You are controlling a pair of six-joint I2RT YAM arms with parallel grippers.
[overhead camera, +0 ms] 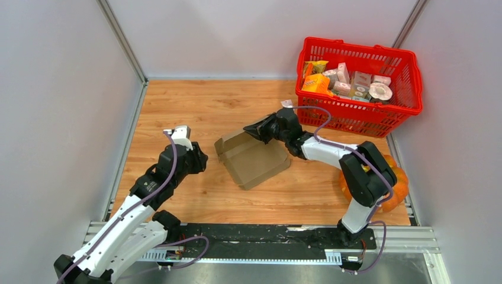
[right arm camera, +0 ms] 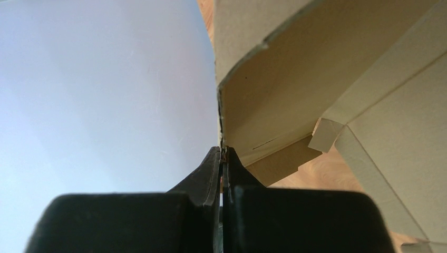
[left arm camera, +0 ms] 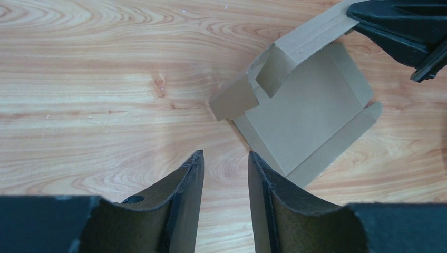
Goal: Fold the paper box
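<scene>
Entry, remote station. The paper box [overhead camera: 251, 158] lay near the middle of the tabletop [overhead camera: 195, 112], base panel flat on the wood, plain brown, only partly folded. In the left wrist view I saw its side flaps raised along the edges, and one corner flap on the side towards the left arm stood up and bent inward.

Right hand [overhead camera: 254, 131]: clenched on the box. From the right wrist camera, the fingertips were pressed together with the edge of an upright flap pinched between them. The top view placed this grip at the box's far edge, on the side towards the basket.

Left hand [overhead camera: 200, 161]: released, nothing in it. In its own camera the two fingers stood apart with bare wood showing between them [left arm camera: 224, 155]. It hung over the tabletop just to the left of the box, not touching it.

Other items noted: red basket [overhead camera: 355, 121] in the far right corner of the tabletop, filled with small printed packages [overhead camera: 349, 80]. An orange pumpkin [overhead camera: 398, 189] sat at the right edge, partly hidden behind the right arm.
</scene>
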